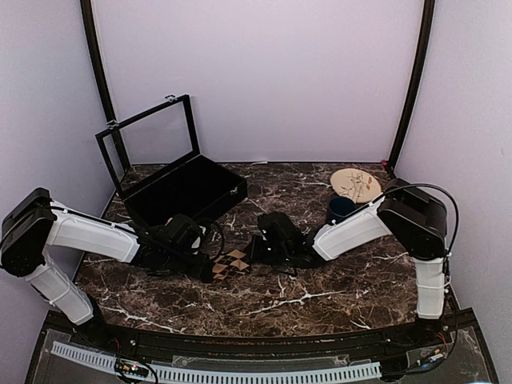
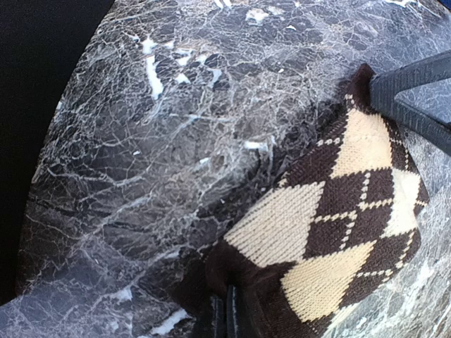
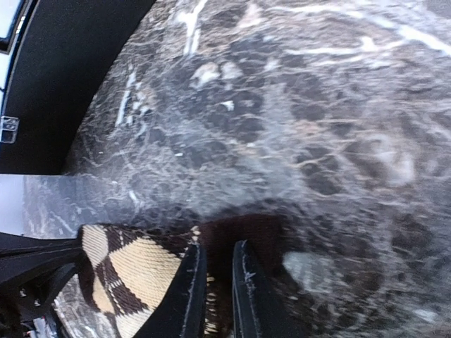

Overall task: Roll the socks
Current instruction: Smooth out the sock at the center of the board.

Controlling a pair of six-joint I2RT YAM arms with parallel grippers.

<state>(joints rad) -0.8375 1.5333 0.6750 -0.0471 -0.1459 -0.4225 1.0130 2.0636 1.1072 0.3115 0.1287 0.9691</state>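
While I stood by the rig, the dark marble table [image 1: 320, 296] filled most of what there was to see, its veined top running from the arm bases at the near edge back to the far edge by the wall. A black case [image 1: 184, 192] sat toward the far left corner with its framed lid tipped up and open. The left arm [image 1: 88, 232] reached in low from the left edge and the right arm [image 1: 360, 228] from the right edge, and the two met near the middle of the table. A round pale plate [image 1: 356, 186] lay by the far right corner, with a dark blue cup [image 1: 341, 208] just beside it on the near side.

Between the two wrists lay the socks [image 1: 232, 262], brown and cream argyle, flat on the marble at about the centre of the table. The left end effector [image 2: 227, 292] had its fingers drawn nearly together, pinching the dark brown edge of the socks. The right end effector [image 3: 217, 253] was opening at the opposite end, its fingers [image 3: 190, 289] set narrow with dark fabric between them. One of the right arm's fingers showed at the far tip of the socks in the left wrist view.
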